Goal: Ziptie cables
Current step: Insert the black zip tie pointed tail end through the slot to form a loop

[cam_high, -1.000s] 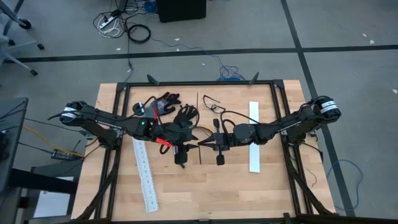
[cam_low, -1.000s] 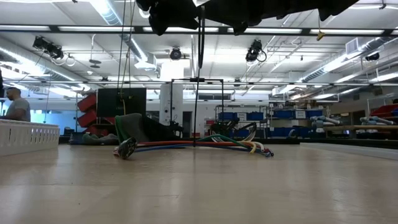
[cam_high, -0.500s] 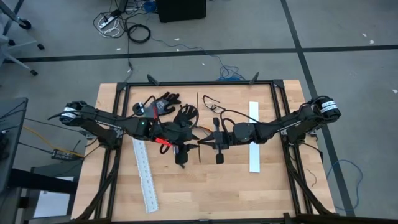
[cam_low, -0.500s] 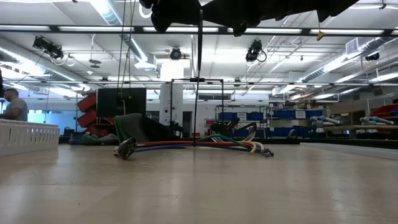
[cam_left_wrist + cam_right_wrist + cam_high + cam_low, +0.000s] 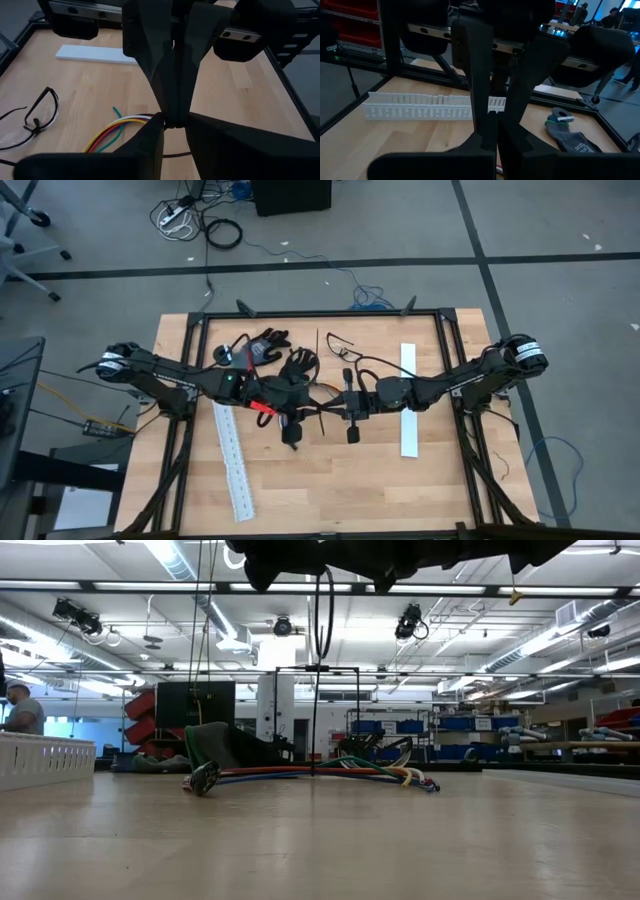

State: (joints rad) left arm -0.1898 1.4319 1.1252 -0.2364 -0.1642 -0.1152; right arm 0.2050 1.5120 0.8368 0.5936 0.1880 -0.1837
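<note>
The cables lie on the table in a loose coloured bundle, also in the left wrist view, under the spot where both grippers meet. My left gripper and my right gripper face each other tip to tip above the table's middle. Both are shut on a thin black zip tie. The tie hangs below them as a narrow loop, clear of the cables. My left gripper pinches the black zip tie between its two fingertips, coming from the table's left and slanting down. The tie is lifted clear of the table. My right gripper's fingers stand right against the spot and hide which part is held. My right gripper is shut on the same zip tie, coming level from the table's right. Its own fingers and the left gripper in front hide the place of contact. The tie's loop hangs below the fingers, high above the table.
Two long white strips lie on the table, a slotted one near left, a plain flat one right. Black gloves and safety glasses lie toward the far edge. A black frame borders the table.
Both arms have stayed in place. The zip tie, which hung straight down below the grippers, has bent round into a narrow loop.
</note>
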